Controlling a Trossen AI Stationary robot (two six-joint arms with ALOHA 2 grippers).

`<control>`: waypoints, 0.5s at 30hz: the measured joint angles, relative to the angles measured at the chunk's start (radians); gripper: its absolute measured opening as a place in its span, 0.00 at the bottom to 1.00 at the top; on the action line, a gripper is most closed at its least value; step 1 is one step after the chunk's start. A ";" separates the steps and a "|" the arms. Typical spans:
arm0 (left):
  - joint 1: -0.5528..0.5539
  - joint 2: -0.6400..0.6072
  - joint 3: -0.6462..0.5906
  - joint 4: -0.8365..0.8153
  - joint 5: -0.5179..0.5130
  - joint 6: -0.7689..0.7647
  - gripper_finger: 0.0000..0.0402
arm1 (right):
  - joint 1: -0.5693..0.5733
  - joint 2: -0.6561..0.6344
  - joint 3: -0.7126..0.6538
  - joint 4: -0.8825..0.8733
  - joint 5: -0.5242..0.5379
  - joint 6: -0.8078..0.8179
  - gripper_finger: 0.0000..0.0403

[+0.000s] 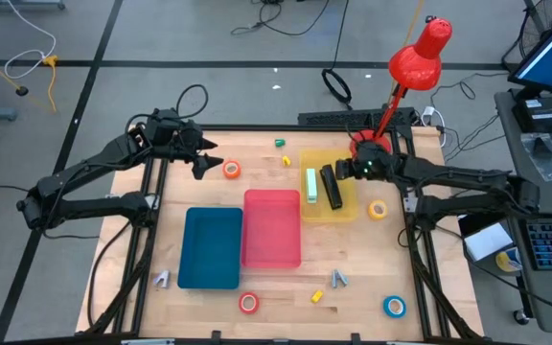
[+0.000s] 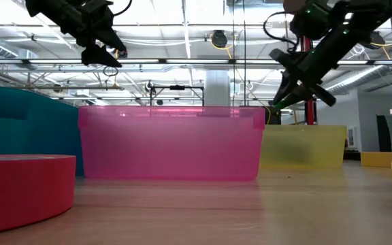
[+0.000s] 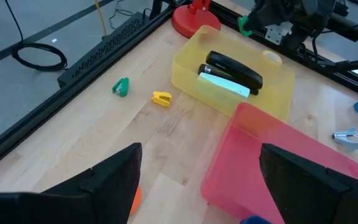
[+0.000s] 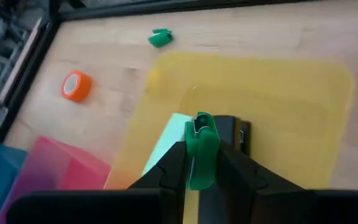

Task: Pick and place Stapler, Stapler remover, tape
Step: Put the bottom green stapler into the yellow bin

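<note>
From above, the right hand (image 1: pixel 356 169) hangs over the yellow bin (image 1: pixel 329 213), where a black stapler (image 1: pixel 332 187) and a pale green stapler (image 1: pixel 310 186) lie side by side. The left hand (image 1: pixel 199 153) waits above the counter (image 1: pixel 353 259) near the orange tape roll (image 1: pixel 231 170), well away from the yellow bin. Other rolls lie around: yellow (image 1: pixel 379 210) just beside that bin, blue (image 1: pixel 394 306) and red-orange (image 1: pixel 248 303) well apart from it.

Low view: both hands ride high above the bins, the pink bin (image 2: pixel 171 143) filling the middle, the yellow bin behind it.

Left wrist view: its fingers (image 3: pixel 114 177) stand wide apart, empty, with both staplers plain inside the yellow bin.

Right wrist view: here's the action, fingers (image 4: pixel 169 168) pinched narrow on a green staple remover (image 4: pixel 199 149), directly above the staplers.

My read: it's a drop-off. Do it well by lowering toward bare bin floor beside the staplers, spreading the fingers only once low, then lifting straight up.
</note>
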State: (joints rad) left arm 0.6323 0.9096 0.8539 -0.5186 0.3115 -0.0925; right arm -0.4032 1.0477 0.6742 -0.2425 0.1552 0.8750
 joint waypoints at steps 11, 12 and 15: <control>0.000 0.000 0.000 0.000 0.000 -0.016 0.81 | -0.066 0.261 0.344 -0.417 0.026 -0.224 0.14; 0.000 0.000 0.000 0.000 0.000 -0.016 0.81 | -0.074 0.292 0.375 -0.458 0.024 -0.231 0.14; 0.000 0.000 0.000 0.000 0.000 -0.016 0.81 | -0.090 0.375 0.454 -0.537 -0.002 -0.246 0.14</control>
State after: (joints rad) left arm 0.6323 0.9096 0.8539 -0.5186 0.3111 -0.1085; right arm -0.4935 1.4226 1.1281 -0.7791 0.1534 0.6291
